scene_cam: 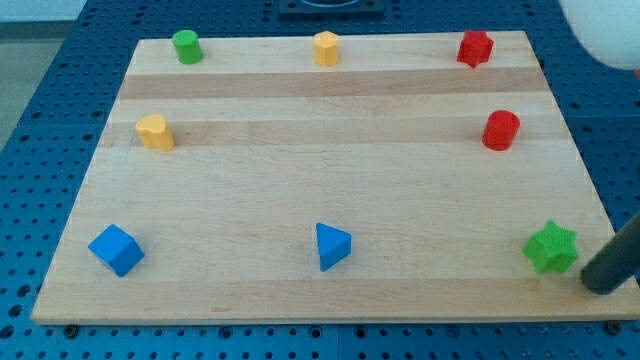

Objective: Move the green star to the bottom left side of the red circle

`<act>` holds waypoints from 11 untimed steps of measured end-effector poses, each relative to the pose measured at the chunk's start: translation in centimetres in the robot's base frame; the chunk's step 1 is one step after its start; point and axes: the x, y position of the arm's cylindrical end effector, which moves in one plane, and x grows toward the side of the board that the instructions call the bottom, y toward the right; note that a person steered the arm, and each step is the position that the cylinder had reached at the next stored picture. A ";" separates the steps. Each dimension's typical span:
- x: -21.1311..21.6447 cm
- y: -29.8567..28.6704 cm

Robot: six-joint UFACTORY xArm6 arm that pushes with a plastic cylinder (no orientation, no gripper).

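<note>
The green star (551, 247) lies near the view's bottom right corner of the wooden board (330, 180). The red circle (501, 130) stands well above it, toward the view's right edge. My tip (598, 287) is just right of and slightly below the green star, a small gap apart from it. The dark rod runs up and off the view's right edge.
A red star (475, 47), a yellow hexagon (326, 47) and a green cylinder (186, 45) line the view's top edge. A yellow block (155, 131) sits at the left. A blue cube (116, 249) and a blue triangle (331, 246) sit along the bottom.
</note>
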 end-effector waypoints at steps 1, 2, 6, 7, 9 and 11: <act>-1.0 -2.4; -2.4 -3.7; -7.7 -9.1; -8.2 -11.2; -9.8 -11.2; -9.8 -8.6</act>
